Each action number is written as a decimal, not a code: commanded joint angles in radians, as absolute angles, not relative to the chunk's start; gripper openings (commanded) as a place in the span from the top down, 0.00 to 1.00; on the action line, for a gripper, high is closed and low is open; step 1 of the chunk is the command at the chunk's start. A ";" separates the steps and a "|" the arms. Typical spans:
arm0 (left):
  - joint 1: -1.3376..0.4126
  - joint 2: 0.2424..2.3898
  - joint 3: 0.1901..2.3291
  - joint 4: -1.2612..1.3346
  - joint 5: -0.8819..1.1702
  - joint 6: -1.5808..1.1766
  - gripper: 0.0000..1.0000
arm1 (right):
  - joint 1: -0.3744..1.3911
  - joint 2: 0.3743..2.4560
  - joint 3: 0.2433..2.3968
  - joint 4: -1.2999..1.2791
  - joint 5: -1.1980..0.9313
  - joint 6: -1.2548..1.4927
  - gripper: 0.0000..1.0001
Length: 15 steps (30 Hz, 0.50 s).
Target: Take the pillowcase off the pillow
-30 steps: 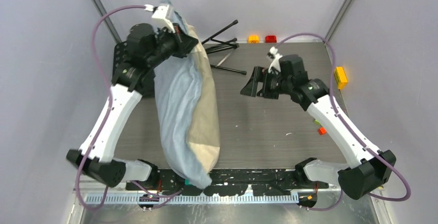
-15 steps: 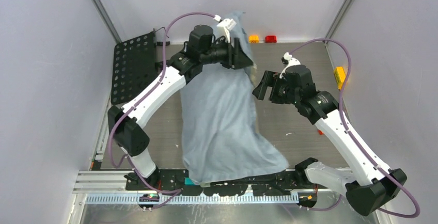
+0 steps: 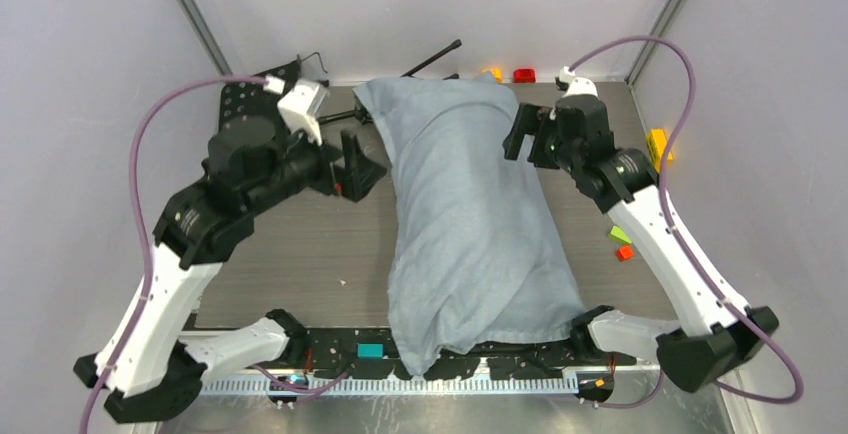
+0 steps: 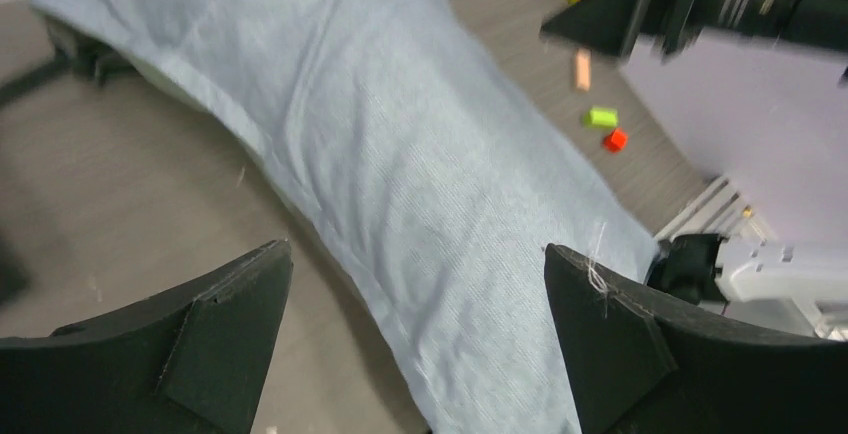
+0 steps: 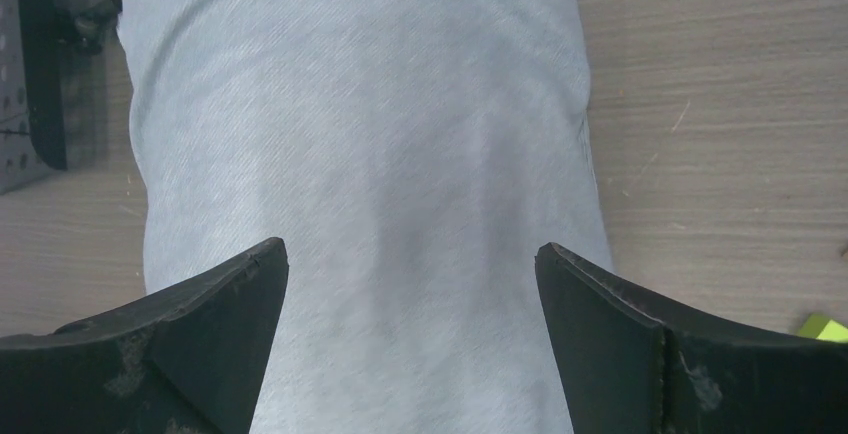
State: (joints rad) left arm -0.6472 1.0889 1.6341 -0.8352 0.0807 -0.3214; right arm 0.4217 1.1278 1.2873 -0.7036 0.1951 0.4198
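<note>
Beside the left long edge of the pillowcase (image 3: 470,214), the left claw (image 3: 358,162) stands with its two fingers spread wide and holds nothing. In its own wrist view (image 4: 420,354) the blue-grey cloth passes between the two black fingers (image 4: 210,344) but farther away, apart from them. At the far right corner of the pillowcase, the right claw (image 3: 528,142) is also spread wide and empty. It looks down at a slant on the cloth (image 5: 410,344); whether its fingers touch the cloth, I cannot tell.

The pillowcase lies lengthwise on the middle of the bench (image 3: 300,244), with the pale blue-grey side up. Its near end hangs over the near edge, onto the black rail between the arm bases. The pillowcase is thin and loose, so it is empty; no pillow is inside.

Behind the far end, black tripod legs (image 3: 440,54) show. A black perforated plate (image 3: 235,104) sits at the far left corner. Small blocks lie around: orange (image 3: 491,74) and red (image 3: 524,75) at the far edge, yellow (image 3: 657,144) on the right side, and green (image 3: 620,235) with red-orange (image 3: 625,252) near the right arm.
</note>
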 commanded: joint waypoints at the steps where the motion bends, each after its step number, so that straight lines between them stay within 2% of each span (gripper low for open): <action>1: -0.650 1.033 1.401 -0.965 0.010 -0.429 0.00 | 0.363 1.246 1.428 -0.721 0.106 0.399 0.02; 7: -0.649 0.918 1.108 -0.795 0.144 -0.591 0.00 | 0.170 1.408 1.472 -0.603 -0.271 0.520 0.01; 15: -0.650 0.949 0.922 -0.592 0.311 -0.762 0.00 | 0.152 1.642 1.443 -0.421 -0.492 0.605 0.01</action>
State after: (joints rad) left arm -0.6476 0.9535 0.9688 -0.7628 0.2062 -0.6491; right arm 0.1413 1.5761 1.4475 -0.5667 -0.3000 0.5335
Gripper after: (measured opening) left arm 0.996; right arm 0.987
